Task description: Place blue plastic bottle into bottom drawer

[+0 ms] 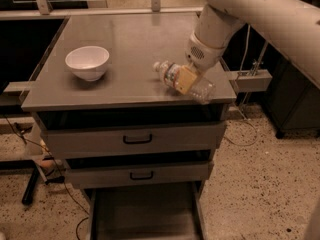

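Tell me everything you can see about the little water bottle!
The bottle is small, clear, ribbed plastic with a white cap and a colourful label near its neck. It lies tilted on its side, cap pointing left toward the bowl, near the front right corner of the grey tabletop. The gripper is clamped around its middle, with a tan pad across the front. Whether it rests on the tabletop or hangs just above cannot be told.

Blue plastic bottle [170, 74]: clear, white-capped, tilted over the bench [125, 39] front-right corner, clamped mid-body by gripper [184, 80] jaws. Bottom drawer [145, 209]: pulled open, dark floor.
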